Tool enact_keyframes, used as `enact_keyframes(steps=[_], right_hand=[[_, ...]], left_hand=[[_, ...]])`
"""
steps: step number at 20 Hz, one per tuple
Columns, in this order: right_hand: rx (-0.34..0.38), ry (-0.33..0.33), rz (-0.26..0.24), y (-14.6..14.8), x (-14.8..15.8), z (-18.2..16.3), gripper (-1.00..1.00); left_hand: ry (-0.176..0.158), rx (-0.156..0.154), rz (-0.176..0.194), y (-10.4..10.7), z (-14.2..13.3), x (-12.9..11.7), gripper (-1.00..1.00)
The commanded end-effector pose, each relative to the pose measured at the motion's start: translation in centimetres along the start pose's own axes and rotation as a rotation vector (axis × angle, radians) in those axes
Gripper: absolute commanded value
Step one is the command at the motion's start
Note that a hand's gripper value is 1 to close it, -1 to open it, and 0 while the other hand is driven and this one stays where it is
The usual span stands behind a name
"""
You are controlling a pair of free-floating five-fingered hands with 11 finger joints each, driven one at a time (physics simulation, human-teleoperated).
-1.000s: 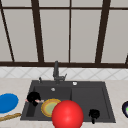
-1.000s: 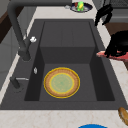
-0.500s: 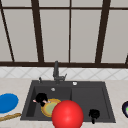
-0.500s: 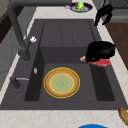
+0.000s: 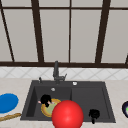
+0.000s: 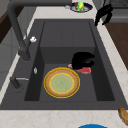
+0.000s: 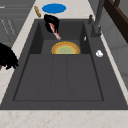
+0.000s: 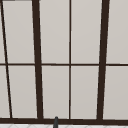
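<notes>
From the front my left hand (image 5: 45,99) is curled round a small pink thing (image 5: 39,102) just over the yellow plate (image 5: 50,109) in the sink (image 5: 75,88); left side view, same grip above the plate rim, so I'd keep it level; right hand (image 5: 94,114) hangs loosely curled, holding nothing.

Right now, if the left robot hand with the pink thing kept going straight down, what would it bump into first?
Probably the round yellow-rimmed green plate on the dark sink's floor. The left robot hand hovers by the plate's edge, holding a small pink object roughly level. Depth is unclear, so it might meet the bare floor beside it.
</notes>
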Motion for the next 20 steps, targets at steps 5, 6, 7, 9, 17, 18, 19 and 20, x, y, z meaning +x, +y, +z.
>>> enact_keyframes(steps=[5,6,7,9,17,18,19,20], right_hand=[[0.000,0.000,0.000,0.0,0.0,0.0,0.00],[0.000,0.000,0.000,0.0,0.0,0.0,0.00],[0.000,0.000,0.000,0.0,0.0,0.0,0.00],[0.000,0.000,0.000,0.0,0.0,0.0,0.00],[0.000,0.000,0.000,0.0,0.0,0.0,0.00],[0.000,0.000,0.000,0.0,0.0,0.0,0.00],[0.000,0.000,0.000,0.0,0.0,0.0,0.00],[0.000,0.000,0.000,0.0,0.0,0.0,0.00]], left_hand=[[-0.002,0.016,-0.004,-5.6,1.1,-6.2,1.00],[-0.006,0.022,-0.006,-6.3,1.2,-7.0,1.00],[-0.008,0.028,-0.007,-7.1,1.0,-7.8,1.00],[-0.007,0.020,-0.005,-8.6,1.1,-8.8,1.00],[-0.015,0.035,-0.020,-14.5,3.3,-13.0,1.00],[-0.014,0.028,-0.021,-15.1,3.6,-13.6,1.00],[-0.017,0.037,-0.026,-15.3,4.0,-13.8,1.00],[-0.024,0.039,-0.039,-15.4,4.3,-13.9,1.00]])
